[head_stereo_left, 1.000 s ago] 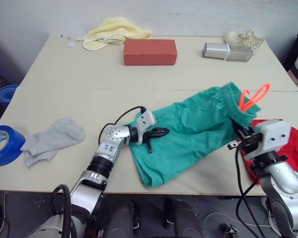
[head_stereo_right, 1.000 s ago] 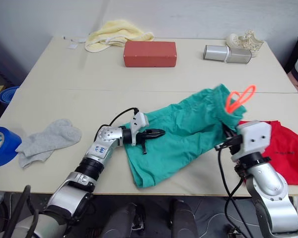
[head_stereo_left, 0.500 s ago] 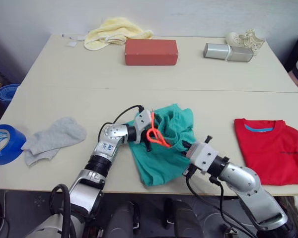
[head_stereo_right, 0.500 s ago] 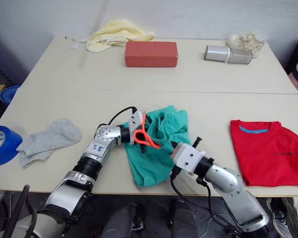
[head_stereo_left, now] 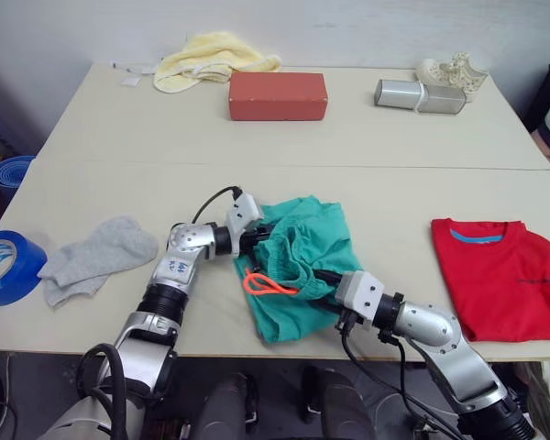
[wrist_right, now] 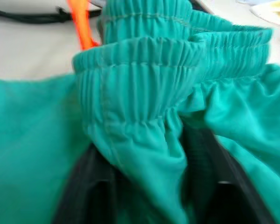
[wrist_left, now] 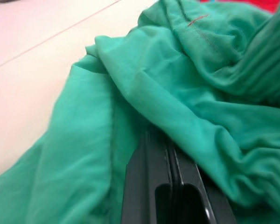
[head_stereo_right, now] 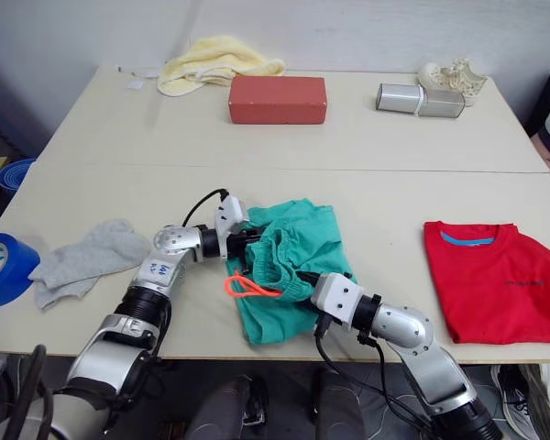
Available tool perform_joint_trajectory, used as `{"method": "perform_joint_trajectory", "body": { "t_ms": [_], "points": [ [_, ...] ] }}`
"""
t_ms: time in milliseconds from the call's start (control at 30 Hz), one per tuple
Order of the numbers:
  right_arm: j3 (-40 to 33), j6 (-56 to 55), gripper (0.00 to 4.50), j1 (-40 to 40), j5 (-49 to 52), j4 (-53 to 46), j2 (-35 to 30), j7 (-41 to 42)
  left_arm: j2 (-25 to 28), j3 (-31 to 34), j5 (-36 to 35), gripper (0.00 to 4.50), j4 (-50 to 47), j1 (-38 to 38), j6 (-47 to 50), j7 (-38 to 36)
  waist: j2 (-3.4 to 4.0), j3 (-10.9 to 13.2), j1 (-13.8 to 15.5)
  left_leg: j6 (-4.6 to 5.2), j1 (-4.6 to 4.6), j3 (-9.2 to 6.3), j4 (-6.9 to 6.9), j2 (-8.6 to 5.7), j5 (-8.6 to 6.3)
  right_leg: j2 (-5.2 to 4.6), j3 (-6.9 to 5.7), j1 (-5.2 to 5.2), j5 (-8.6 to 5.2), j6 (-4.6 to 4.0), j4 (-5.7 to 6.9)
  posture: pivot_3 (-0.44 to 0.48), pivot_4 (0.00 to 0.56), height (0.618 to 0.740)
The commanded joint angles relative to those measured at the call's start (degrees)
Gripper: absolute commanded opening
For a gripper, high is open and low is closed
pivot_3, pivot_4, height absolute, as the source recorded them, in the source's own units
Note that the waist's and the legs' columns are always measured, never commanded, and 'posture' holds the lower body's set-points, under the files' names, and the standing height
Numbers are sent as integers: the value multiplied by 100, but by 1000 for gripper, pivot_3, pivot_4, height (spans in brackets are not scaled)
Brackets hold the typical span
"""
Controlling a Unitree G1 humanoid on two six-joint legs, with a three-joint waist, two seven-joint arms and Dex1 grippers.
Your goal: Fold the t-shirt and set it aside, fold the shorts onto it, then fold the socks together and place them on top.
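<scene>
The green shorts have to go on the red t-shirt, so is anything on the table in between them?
No, nothing visible lies between them. The shorts sit bunched mid-table, with the right pincer and left pincer both at the fabric. Bare table separates them from the t-shirt on the right.

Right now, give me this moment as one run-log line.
step: folding shorts | right gripper: opening at waistband | left gripper: shut on shorts edge | t-shirt: set aside, robot's right | socks: untouched
</scene>
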Motion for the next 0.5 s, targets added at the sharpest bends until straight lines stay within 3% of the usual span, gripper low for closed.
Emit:
{"method": "perform_joint_trajectory", "body": {
  "t_ms": [33,167,333,500],
  "points": [
    [-565,665,3128,172,1411,-663,-334,660,292,217,-449,0,-420,30,249,-533,0,0,6,0,-2,-2,1,0,0,-1,-2,0,0,0,-1,0,150,740],
    [-1225,1118,4475,532,2050,-1065,-833,928,862,335,-533,0,-473,-46,407,-935,-1,0,13,6,-1,-4,9,0,-4,-8,-2,6,1,1,-2,0,150,740],
    [-2251,1712,4475,1200,2841,-1243,-1248,955,1433,509,-791,0,-686,-169,568,-1463,-1,0,47,0,-1,-8,-2,0,-6,-7,-6,3,-1,-3,-5,0,150,740],
    [-2831,2066,4475,736,3161,-641,-988,437,1163,572,-1412,0,-1677,-246,1000,-1563,-1,0,90,-26,-1,-6,7,-1,-21,-11,0,8,8,1,-12,0,150,740]
  ]
}}
